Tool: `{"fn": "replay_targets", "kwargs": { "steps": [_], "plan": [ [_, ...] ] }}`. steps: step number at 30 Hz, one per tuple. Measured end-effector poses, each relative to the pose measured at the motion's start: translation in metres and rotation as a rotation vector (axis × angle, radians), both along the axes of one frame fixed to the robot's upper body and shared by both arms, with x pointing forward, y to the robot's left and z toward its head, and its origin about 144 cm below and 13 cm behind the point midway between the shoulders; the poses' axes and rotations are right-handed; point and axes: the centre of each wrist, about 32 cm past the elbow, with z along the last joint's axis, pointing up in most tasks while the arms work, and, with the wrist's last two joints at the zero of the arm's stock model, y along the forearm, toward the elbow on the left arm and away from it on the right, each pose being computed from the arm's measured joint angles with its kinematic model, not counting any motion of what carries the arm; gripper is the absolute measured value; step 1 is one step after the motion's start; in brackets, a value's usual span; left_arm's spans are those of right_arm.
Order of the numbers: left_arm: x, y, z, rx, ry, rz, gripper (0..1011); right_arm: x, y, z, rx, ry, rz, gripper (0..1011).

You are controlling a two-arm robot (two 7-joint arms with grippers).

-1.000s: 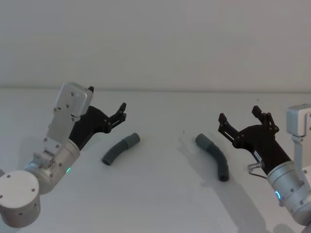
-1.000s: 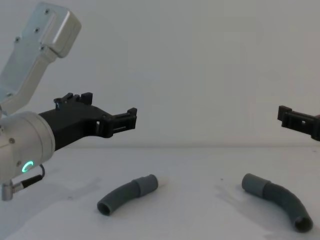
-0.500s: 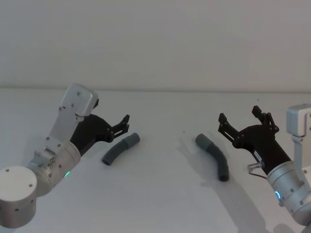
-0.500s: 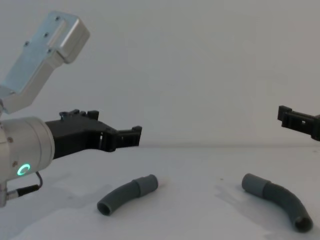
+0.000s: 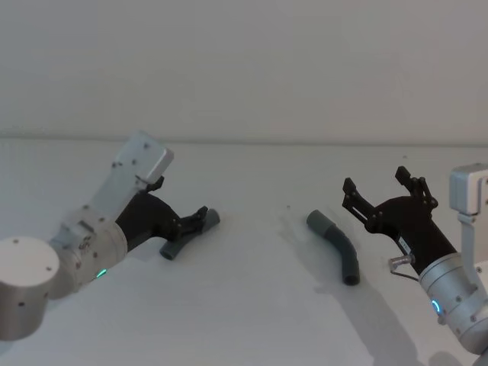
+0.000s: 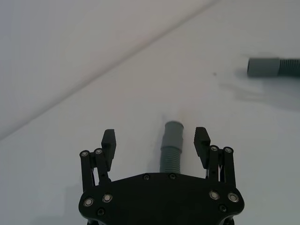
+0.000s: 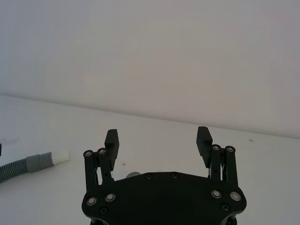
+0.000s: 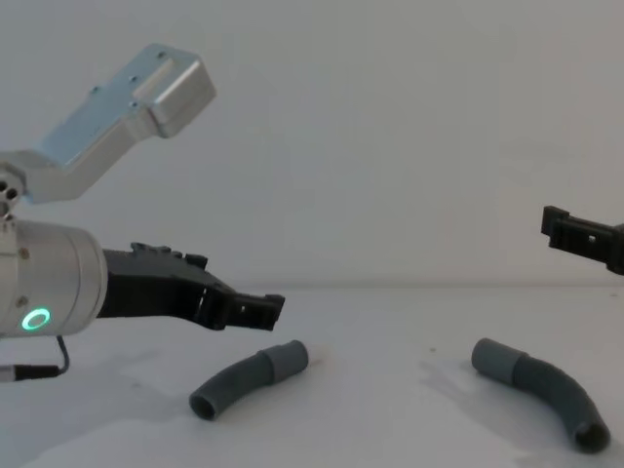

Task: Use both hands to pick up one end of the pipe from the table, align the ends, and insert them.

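Observation:
Two curved dark grey ribbed pipe pieces lie on the white table (image 5: 252, 305). My left gripper (image 5: 197, 222) (image 8: 265, 306) is low over the left piece (image 5: 171, 246) (image 8: 244, 378) and open. In the left wrist view, that gripper (image 6: 155, 139) is still above the piece (image 6: 171, 157), whose grey cuff end (image 6: 173, 130) points away beyond the fingertips. The right piece (image 5: 341, 249) (image 8: 546, 388) lies free, cuff (image 5: 318, 222) towards the middle. My right gripper (image 5: 379, 185) (image 7: 158, 139) hovers open above and to the right of it. A cuff with a white spigot (image 7: 60, 156) shows in the right wrist view.
A plain pale wall (image 5: 244, 69) rises behind the table's far edge. Bare table surface lies between the two pipe pieces (image 8: 390, 390) and in front of them. The right piece's cuff also shows far off in the left wrist view (image 6: 264, 67).
My left gripper has dropped and slid forward to the left pipe piece, from higher up to still above it. The right gripper and both pieces have stayed put.

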Motion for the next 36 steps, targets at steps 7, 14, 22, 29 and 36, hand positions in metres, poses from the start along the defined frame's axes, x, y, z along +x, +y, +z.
{"fn": "replay_targets", "kwargs": {
  "steps": [7, 14, 22, 29, 36],
  "plan": [
    [0.007, 0.000, 0.009, 0.057, 0.057, -0.033, 1001, 0.000, 0.000, 0.000, 0.000, 0.000, 0.000, 1003],
    [0.016, 0.000, 0.013, 0.081, 0.103, -0.054, 1001, 0.000, 0.000, 0.000, 0.000, 0.000, 0.000, 1003],
    [0.024, 0.000, 0.012, 0.078, 0.129, -0.064, 1001, 0.000, 0.000, 0.000, 0.000, 0.000, 0.000, 1003],
    [0.032, -0.001, 0.008, 0.059, 0.146, -0.071, 1001, 0.000, 0.000, 0.000, 0.000, 0.000, 0.000, 1003],
    [0.039, -0.003, 0.003, 0.041, 0.164, -0.072, 1001, 0.000, 0.000, 0.000, 0.000, 0.000, 0.000, 1003]
  ]
}}
